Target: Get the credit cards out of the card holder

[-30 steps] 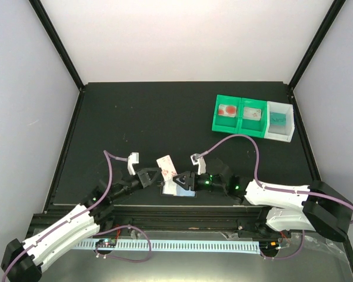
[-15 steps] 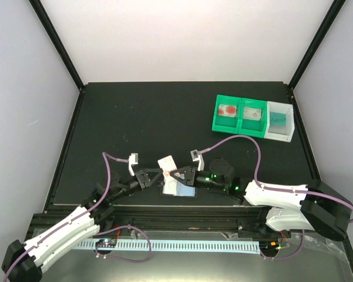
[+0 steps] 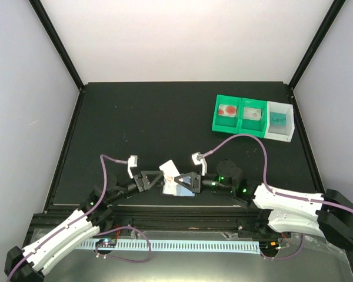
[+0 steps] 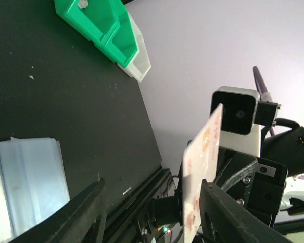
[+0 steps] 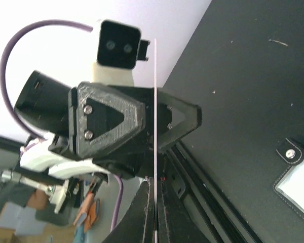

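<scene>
Now the card (image 4: 200,172) is clamped by the right fingers (image 5: 144,217), the left fingers (image 4: 83,215) are spread apart, and it should be moved away slowly.

The credit card (image 3: 168,168) is whitish with reddish-orange blotches, up in the air, on edge and tilted, right over the card holder (image 3: 175,189). That's a black wallet lying open and flat near the table's (image 3: 135,117) front edge, pale blue-grey panels facing up, snap strap sticking out.

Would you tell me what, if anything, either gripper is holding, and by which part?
The right gripper pinches a whitish credit card by one end; the left gripper is open, gripping nothing.
</scene>
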### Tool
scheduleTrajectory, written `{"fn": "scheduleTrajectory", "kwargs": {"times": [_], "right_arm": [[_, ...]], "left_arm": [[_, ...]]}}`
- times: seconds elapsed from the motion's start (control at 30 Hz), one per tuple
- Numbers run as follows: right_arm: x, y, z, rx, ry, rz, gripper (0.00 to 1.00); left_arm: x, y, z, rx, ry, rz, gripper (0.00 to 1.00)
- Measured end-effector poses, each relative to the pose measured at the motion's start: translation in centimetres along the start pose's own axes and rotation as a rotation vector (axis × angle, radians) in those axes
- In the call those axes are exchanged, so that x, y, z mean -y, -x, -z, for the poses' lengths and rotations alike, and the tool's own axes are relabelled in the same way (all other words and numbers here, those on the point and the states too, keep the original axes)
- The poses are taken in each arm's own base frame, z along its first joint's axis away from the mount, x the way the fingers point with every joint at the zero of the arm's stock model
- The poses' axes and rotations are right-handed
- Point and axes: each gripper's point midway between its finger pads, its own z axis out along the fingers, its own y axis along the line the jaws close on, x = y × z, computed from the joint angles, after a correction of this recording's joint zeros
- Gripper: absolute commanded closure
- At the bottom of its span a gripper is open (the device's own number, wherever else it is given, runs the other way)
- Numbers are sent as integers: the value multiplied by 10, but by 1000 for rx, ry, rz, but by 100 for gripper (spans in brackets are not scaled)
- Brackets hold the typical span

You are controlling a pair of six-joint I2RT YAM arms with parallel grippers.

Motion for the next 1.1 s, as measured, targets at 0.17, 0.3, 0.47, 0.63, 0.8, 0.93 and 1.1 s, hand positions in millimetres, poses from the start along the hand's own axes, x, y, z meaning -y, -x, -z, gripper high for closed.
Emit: {"fn": "scheduleTrajectory", "kwargs": {"times": [0.17, 0.3, 0.47, 0.63, 0.8, 0.93, 1.1], "right_arm": [[-8, -22, 15, -102, 33, 121, 99], [-9, -46, 23, -236, 50, 191, 99], [-16, -63, 28, -354, 92, 238, 99], [-17, -74, 30, -415, 121, 237, 99], [-14, -78, 30, -436, 120, 226, 95], [-12, -80, 31, -446, 111, 216, 82], [-14, -70, 28, -395, 92, 201, 64]], "left_arm": [[4, -10, 5, -51, -22, -63, 35], [11, -24, 8, -129, -57, -145, 33], [27, -40, 11, -255, -100, -243, 44], [36, -53, 12, -357, -138, -299, 72], [38, -63, 13, -417, -174, -292, 98], [40, -67, 13, -438, -214, -294, 98], [41, -64, 12, -420, -211, -276, 98]]}}
